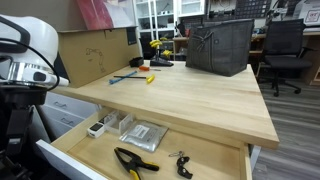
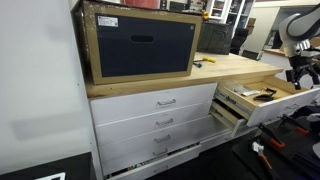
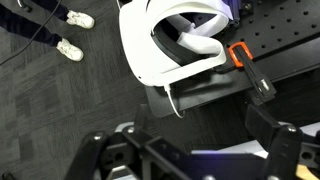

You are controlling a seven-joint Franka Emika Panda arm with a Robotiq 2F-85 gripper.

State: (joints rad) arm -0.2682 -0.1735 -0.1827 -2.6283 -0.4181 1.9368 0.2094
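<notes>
My gripper (image 3: 190, 140) is open and holds nothing; its dark fingers (image 3: 285, 135) stand wide apart at the bottom of the wrist view. It points down at dark carpet, just under a white curved shell (image 3: 165, 45) and a black perforated plate with an orange clamp (image 3: 238, 55). In an exterior view the white arm (image 1: 30, 50) stands at the left end of an open drawer (image 1: 60, 155). The drawer holds black-and-yellow pliers (image 1: 133, 162), a clear bag (image 1: 142, 135), keys (image 1: 181, 163) and a small white box (image 1: 96, 128). In an exterior view the arm (image 2: 298, 40) hangs beside that drawer (image 2: 262, 100).
A wooden worktop (image 1: 200, 100) carries a dark bin (image 1: 218, 48), a cardboard box (image 1: 95, 55) and small tools (image 1: 150, 78). A large framed box (image 2: 140, 45) sits on the white drawer cabinet (image 2: 160, 120). Shoes (image 3: 70, 48) stand on the carpet.
</notes>
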